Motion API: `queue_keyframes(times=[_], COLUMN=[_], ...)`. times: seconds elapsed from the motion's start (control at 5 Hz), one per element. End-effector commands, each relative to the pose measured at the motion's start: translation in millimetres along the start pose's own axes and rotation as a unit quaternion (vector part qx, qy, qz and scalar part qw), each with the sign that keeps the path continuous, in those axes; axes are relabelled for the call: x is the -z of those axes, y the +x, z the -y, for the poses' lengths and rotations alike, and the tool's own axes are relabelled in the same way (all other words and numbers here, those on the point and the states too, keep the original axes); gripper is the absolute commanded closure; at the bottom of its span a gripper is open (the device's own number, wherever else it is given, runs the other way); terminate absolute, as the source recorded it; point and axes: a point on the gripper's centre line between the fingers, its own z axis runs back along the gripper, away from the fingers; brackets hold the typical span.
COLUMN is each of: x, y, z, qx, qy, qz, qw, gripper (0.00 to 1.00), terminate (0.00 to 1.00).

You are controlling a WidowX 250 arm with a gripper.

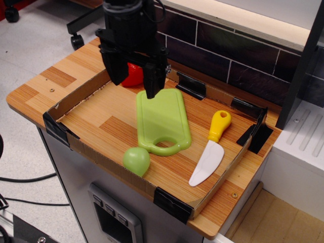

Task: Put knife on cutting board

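The knife (211, 148), with a yellow handle and white blade, lies flat on the wooden tray floor at the right, handle toward the back wall. The light-green cutting board (162, 120) lies in the middle of the tray, handle hole toward the front. The knife and board are apart. My black gripper (135, 84) hangs open and empty above the board's far left corner, well left of the knife.
A round pale-green toy fruit (136, 160) sits by the tray's front wall. A red toy fruit (132, 77) is partly hidden behind my gripper. The cardboard tray rim (81, 93) with black corner clips surrounds the floor. A dark tiled wall (228, 55) stands behind.
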Motion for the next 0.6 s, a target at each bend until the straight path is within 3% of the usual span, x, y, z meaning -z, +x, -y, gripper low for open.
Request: queue_keyframes(times=[0.0, 0.4], x=[14.7, 40.2], y=[38.8, 56.1], z=[36.6, 67.9], qx=[-0.025, -0.041], qy=[0.005, 0.009], qz=[0.064, 0.058], qw=[0.9976, 0.9974], gripper=[0.0, 0.0], terminate=[0.0, 0.0])
